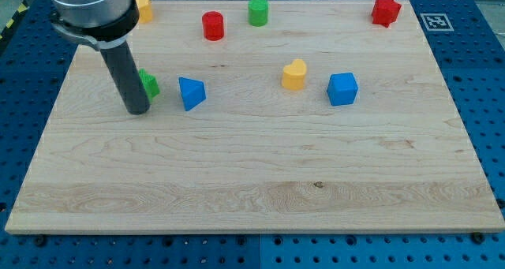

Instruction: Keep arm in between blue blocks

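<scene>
Handless, my tip (137,110) rests on wooden board (237,166) atop pegboard (477,80), left of blue wedge (191,92).

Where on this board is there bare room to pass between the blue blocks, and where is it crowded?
Bare: the whole stretch below the blue triangle and blue cube. Between them only the yellow heart. Crowded at left: my tip beside the green block.

On the board (252,182) the tip (138,111) stands at the left, just beside the green block (151,84). Rightward follow the blue triangular block (191,93), the yellow heart (294,75) and the blue cube (342,88). Along the far edge, left to right, lie the yellow block (144,9), red cylinder (213,25), green cylinder (258,11) and red star (386,11).
</scene>
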`<action>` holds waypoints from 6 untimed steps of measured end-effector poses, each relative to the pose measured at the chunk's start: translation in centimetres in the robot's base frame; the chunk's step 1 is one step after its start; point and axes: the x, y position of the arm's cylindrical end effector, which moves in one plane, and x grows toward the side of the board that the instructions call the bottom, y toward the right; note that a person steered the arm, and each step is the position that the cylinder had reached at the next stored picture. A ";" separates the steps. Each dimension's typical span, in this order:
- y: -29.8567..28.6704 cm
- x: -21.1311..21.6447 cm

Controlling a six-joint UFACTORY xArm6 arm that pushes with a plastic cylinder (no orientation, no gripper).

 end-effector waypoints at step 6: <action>9.6 5.8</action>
